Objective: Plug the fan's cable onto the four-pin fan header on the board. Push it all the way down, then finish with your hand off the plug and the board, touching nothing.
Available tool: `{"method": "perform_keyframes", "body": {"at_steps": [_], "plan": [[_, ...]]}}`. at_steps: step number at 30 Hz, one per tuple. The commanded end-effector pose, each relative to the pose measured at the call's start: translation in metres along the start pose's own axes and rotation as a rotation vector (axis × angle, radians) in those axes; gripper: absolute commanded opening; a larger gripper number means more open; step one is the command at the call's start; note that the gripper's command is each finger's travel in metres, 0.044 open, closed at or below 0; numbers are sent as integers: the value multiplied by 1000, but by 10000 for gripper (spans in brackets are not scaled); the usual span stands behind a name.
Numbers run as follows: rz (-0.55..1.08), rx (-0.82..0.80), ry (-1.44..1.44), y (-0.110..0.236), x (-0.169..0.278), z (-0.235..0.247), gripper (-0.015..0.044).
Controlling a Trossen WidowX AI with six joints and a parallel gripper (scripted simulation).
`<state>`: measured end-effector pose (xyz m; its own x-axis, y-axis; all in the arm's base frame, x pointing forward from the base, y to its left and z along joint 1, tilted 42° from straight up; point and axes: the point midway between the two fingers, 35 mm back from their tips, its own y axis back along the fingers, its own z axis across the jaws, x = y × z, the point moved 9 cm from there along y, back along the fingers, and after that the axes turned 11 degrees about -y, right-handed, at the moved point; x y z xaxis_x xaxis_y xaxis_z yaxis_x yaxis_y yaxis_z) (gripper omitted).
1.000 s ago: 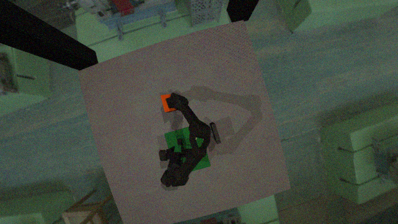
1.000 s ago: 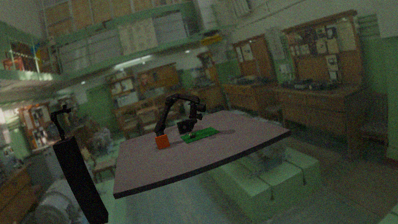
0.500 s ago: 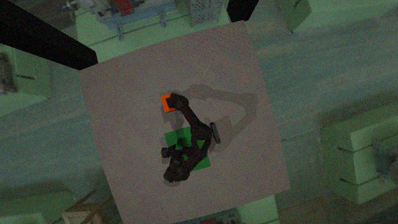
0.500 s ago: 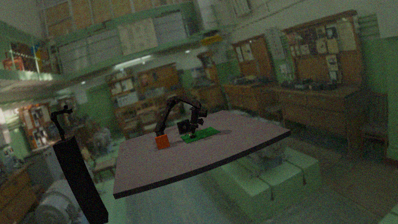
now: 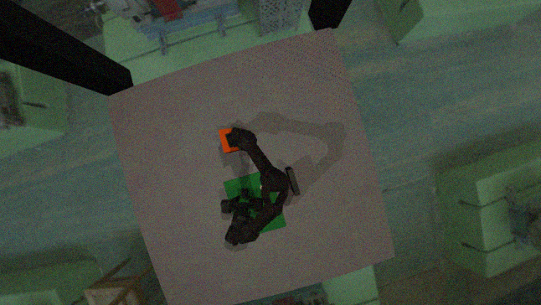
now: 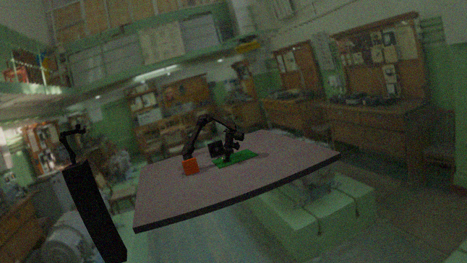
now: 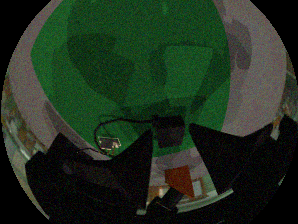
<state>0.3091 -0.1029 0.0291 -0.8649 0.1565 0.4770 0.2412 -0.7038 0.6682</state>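
The green board lies flat on the table. The black fan stands on edge just off the board. In the wrist view a small dark plug sits on the board, with a thin cable running left from it. A small pale part lies beside the cable; I cannot tell whether it is the header. My gripper points down low over the board. Its fingers stand half open on either side of the plug, not closed on it.
The arm's orange base stands on the grey table behind the board. A black post stands off the table's left side. The table edge is well away from the board.
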Motion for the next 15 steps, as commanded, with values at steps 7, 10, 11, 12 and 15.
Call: {"method": "perform_keyframes", "body": {"at_steps": [7, 10, 11, 12, 15], "plan": [[13, -5, -9, -11, -1, 0, 210], [8, -1, -2, -8, -2, 0, 184], [8, -1, -2, -8, -2, 0, 157], [8, -1, -2, -8, -2, 0, 131], [8, -1, -2, -8, -2, 0, 72]]}}
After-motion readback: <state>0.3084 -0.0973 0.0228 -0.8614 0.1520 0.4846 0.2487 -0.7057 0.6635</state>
